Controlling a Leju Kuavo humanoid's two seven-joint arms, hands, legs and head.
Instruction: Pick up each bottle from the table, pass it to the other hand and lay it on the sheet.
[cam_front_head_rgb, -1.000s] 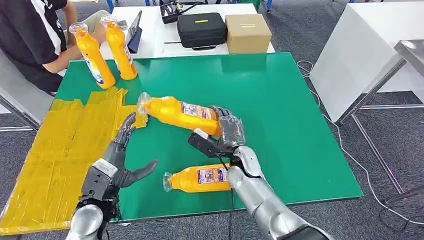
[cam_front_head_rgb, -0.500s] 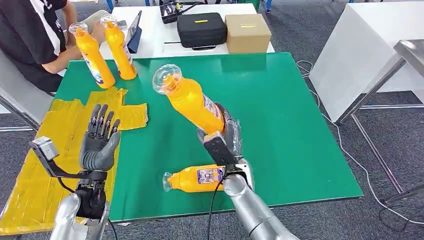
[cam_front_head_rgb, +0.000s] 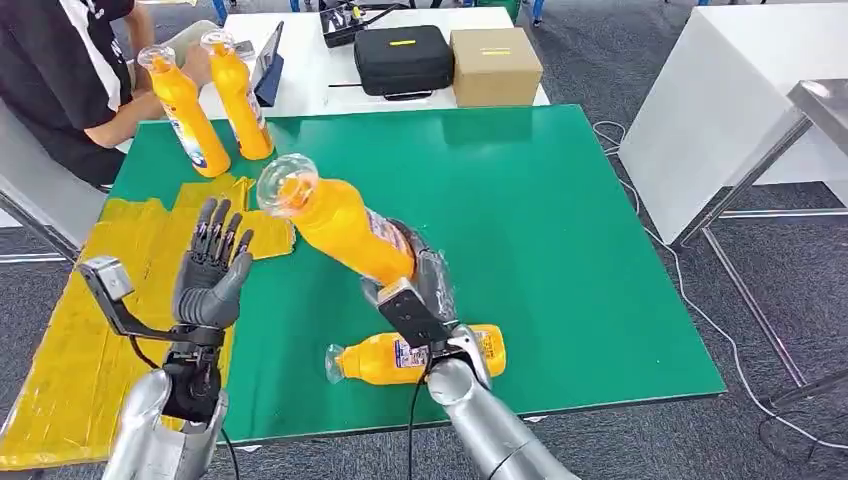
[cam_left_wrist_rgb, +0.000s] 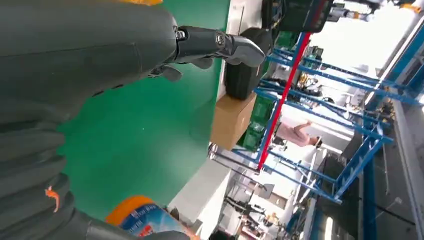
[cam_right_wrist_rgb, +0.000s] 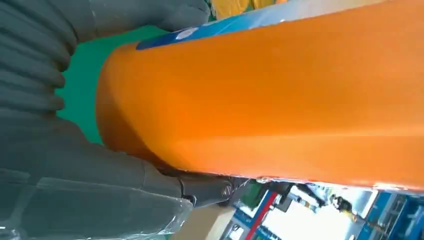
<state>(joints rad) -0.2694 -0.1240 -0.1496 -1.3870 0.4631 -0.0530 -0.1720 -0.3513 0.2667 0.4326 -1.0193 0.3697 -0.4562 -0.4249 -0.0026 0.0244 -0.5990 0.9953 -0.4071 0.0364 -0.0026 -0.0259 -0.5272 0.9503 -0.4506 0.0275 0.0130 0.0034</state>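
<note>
I have one orange bottle (cam_front_head_rgb: 345, 228) clasped in my right hand (cam_front_head_rgb: 420, 290), raised off the green table (cam_front_head_rgb: 560, 200) at the middle of the frame, cap end tilted toward the upper left. My left hand (cam_front_head_rgb: 210, 275) waits at centre left, fingers spread and holding nothing, near the bottle but apart from it, so I judge the handover not yet made. Nothing lies on the yellow sheet (cam_front_head_rgb: 90, 310). A second bottle (cam_front_head_rgb: 415, 355) lies on the table at lower centre, and two more bottles (cam_front_head_rgb: 210, 105) stand at upper left.
</note>
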